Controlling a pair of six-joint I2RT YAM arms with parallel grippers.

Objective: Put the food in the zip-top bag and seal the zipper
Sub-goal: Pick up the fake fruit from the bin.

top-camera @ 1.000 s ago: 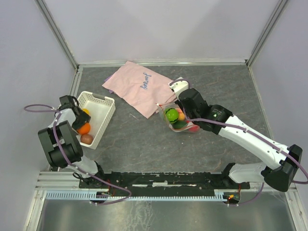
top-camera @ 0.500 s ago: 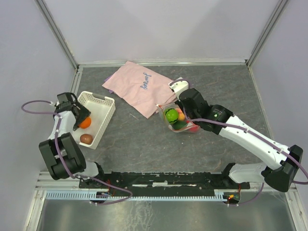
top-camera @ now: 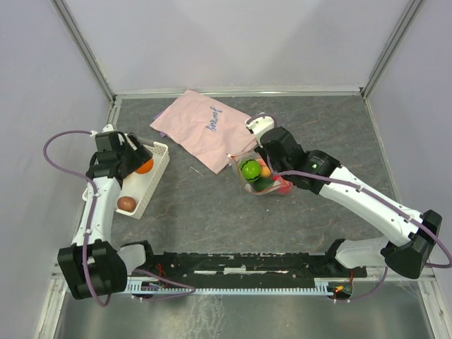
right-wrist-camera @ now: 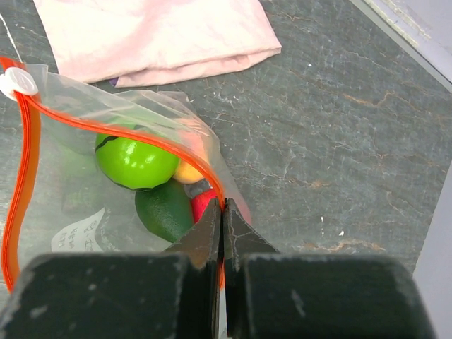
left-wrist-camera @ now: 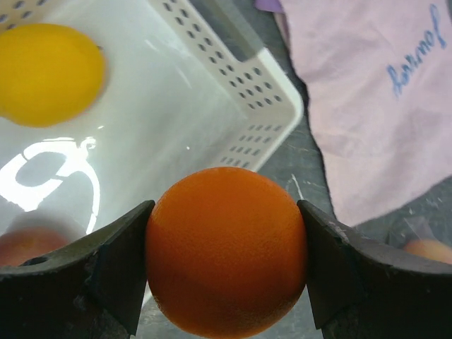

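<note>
My left gripper (top-camera: 140, 164) is shut on an orange fruit (left-wrist-camera: 226, 251) and holds it above the right rim of the white slotted basket (top-camera: 157, 168). A yellow fruit (left-wrist-camera: 48, 73) and a brown fruit (top-camera: 126, 203) lie in the basket. My right gripper (right-wrist-camera: 223, 209) is shut on the red-orange zipper strip (right-wrist-camera: 134, 133) of the clear zip-top bag (top-camera: 260, 176) and holds its mouth open. A bright green fruit (right-wrist-camera: 135, 161), a dark green one (right-wrist-camera: 165, 210), a red one and a peach one sit inside the bag.
A pink cloth with blue writing (top-camera: 203, 127) lies behind the bag and right of the basket; it also shows in the left wrist view (left-wrist-camera: 374, 99). A white slider tab (right-wrist-camera: 17, 82) sits at the zipper's far end. Grey walls bound the table.
My left gripper has lifted the orange fruit out of the basket and carried it up and right to the basket's right rim. The right arm and bag have barely moved.
</note>
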